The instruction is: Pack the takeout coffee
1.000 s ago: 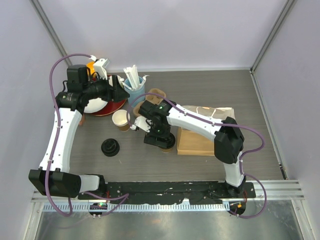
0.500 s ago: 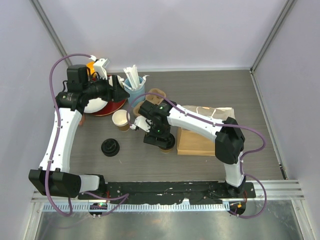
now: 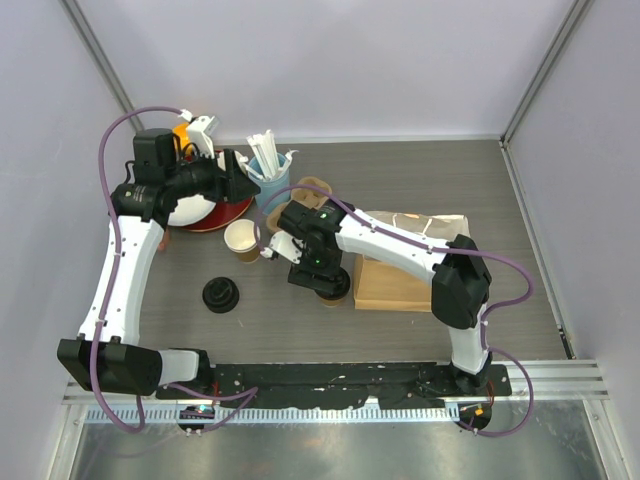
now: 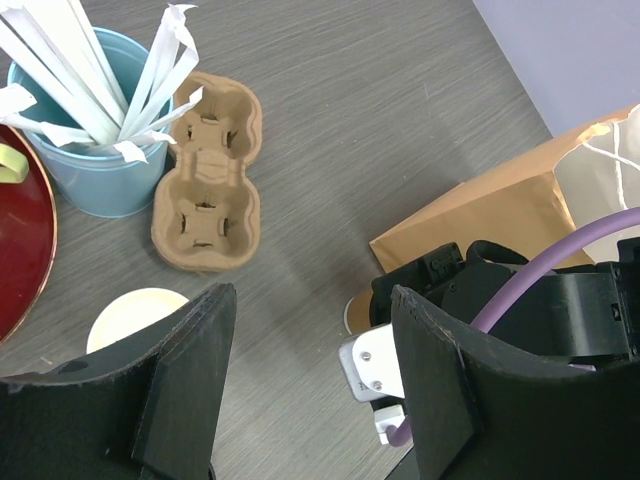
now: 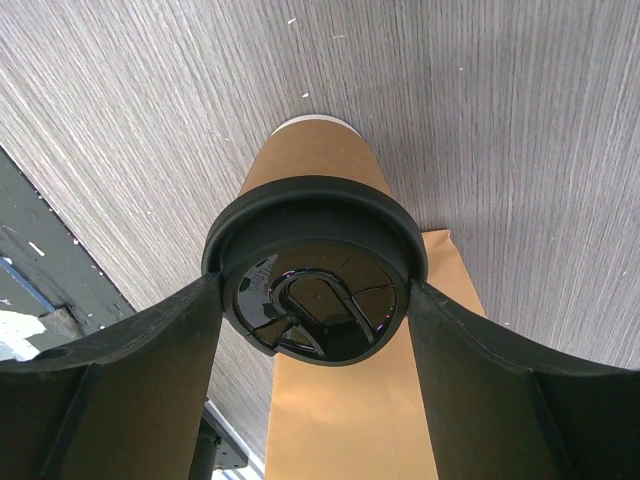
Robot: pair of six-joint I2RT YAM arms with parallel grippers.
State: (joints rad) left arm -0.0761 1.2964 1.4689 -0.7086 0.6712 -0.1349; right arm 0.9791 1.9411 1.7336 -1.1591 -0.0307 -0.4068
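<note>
One takeout coffee cup point(image 5: 315, 165) stands upright with its black lid point(image 5: 313, 300) on, beside the paper bag point(image 3: 400, 272). My right gripper point(image 5: 313, 296) is down over it, and both fingers press on the lid's rim. In the top view this gripper point(image 3: 318, 276) covers most of that cup. A second kraft cup point(image 3: 241, 238) stands without a lid, cream inside, also in the left wrist view point(image 4: 135, 315). Its loose black lid point(image 3: 220, 295) lies nearer the front. My left gripper point(image 3: 240, 172) hangs open and empty above the table point(image 4: 312, 335).
A pulp two-cup carrier point(image 4: 205, 190) lies beside the light blue cup of white sticks point(image 4: 95, 170). A dark red plate point(image 3: 215, 215) with a white and orange thing sits at the back left. The kraft bag point(image 5: 350, 410) stands open right of the lidded cup.
My right gripper's fingers have closed in around the lidded cup. The left arm and the other objects have not moved.
</note>
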